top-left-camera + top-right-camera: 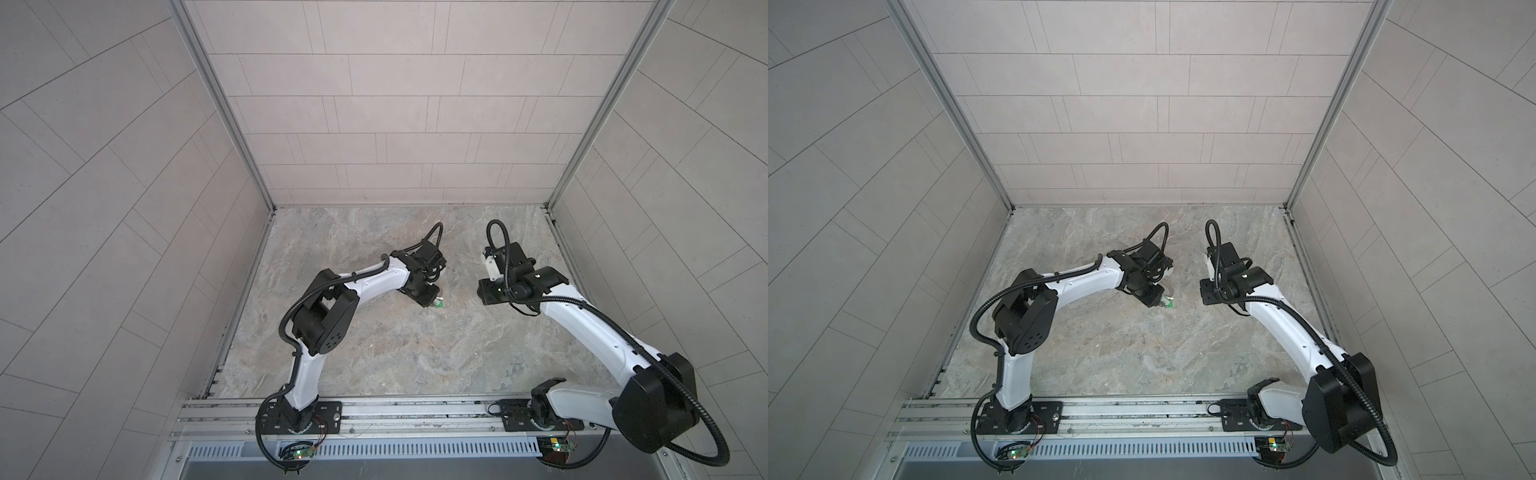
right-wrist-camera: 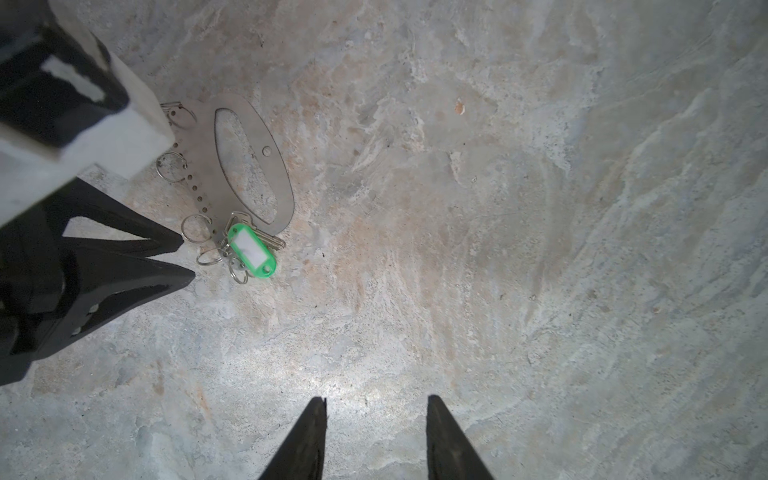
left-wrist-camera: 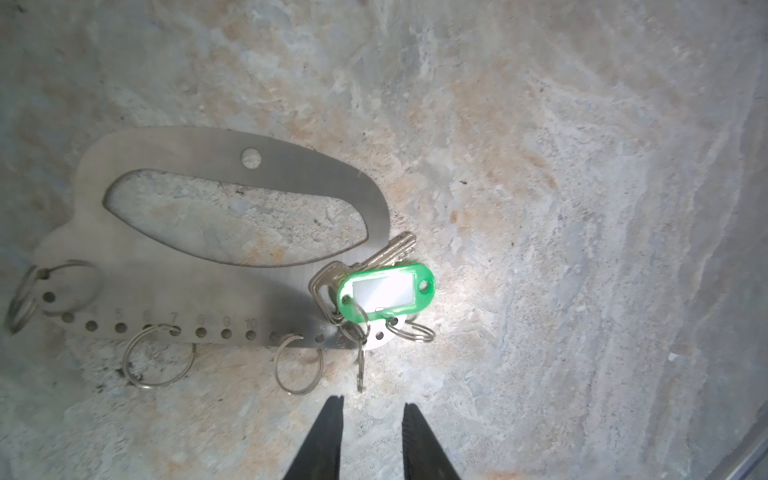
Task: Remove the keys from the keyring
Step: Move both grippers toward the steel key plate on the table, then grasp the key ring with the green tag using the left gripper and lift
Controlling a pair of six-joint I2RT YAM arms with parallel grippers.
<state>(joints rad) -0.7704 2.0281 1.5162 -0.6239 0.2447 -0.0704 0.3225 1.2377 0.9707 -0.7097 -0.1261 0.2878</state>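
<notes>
Keys lie just beyond the parted tips of the left gripper.

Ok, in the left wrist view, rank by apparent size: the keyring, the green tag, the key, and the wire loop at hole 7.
1. keyring, by far.
2. green tag and wire loop, about alike; not ranked.
3. key, though the tag hides part of it.

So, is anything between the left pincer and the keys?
Only small wire loops along the edge of the keyring lie between the open left pincer and the keys; nothing else visible does.
</notes>
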